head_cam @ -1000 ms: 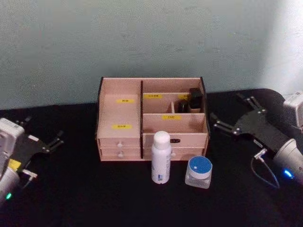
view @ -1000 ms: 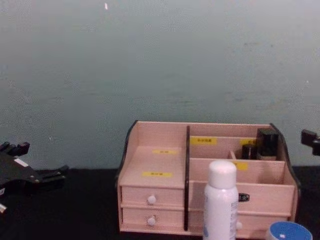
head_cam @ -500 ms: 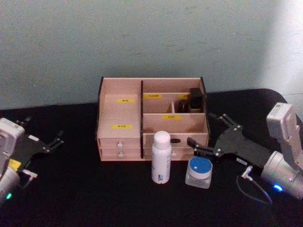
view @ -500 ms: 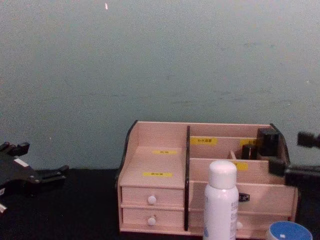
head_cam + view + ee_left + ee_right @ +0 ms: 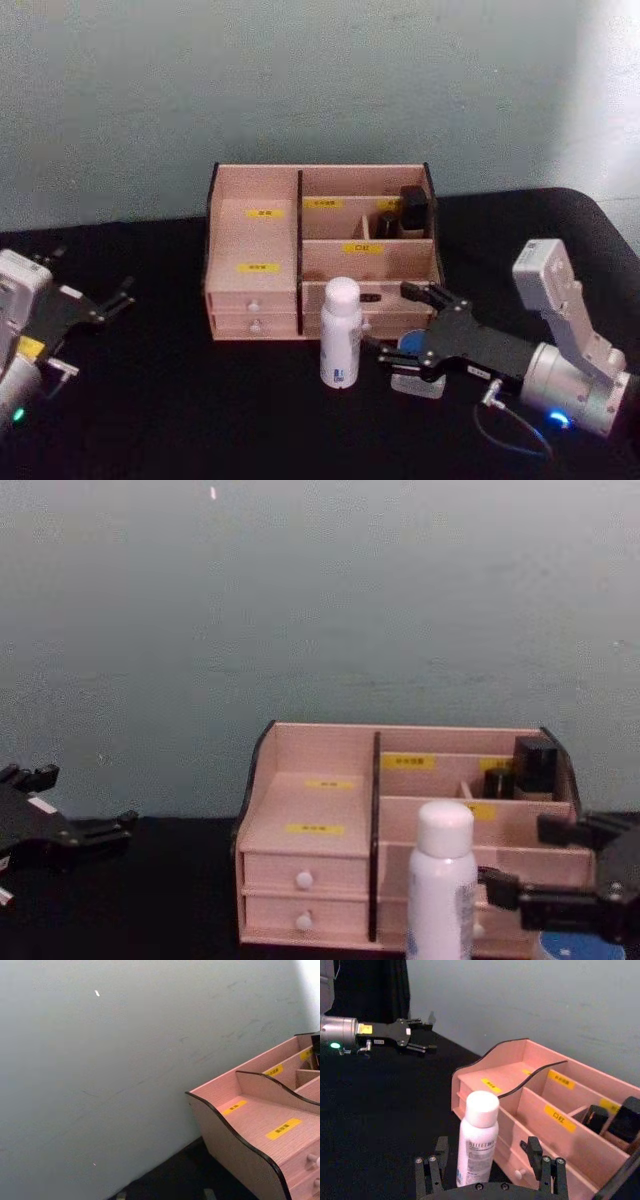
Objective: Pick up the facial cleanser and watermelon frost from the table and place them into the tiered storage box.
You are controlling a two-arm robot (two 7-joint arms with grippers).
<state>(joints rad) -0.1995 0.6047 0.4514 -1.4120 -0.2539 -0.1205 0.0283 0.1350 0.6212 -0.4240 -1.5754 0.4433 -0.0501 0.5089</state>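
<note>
**Lined up on the white capped bottle**

My right fingers (image 5: 425, 296) hung spread wide over the small clear jar with a blue lid (image 5: 415, 384). It sat on the black surface (image 5: 200, 420) just in front of the pale pink wooden tiered storage box (image 5: 255, 240), right of the white capped bottle (image 5: 340, 340). I judged this the reach for the first pick. Next I needed to move on to the bottle, close on it and lift it. My left fingers (image 5: 112, 300) lay parked, open, far left. My fingers hid most of the jar, so I couldn't tell cleanser from watermelon frost.
</note>
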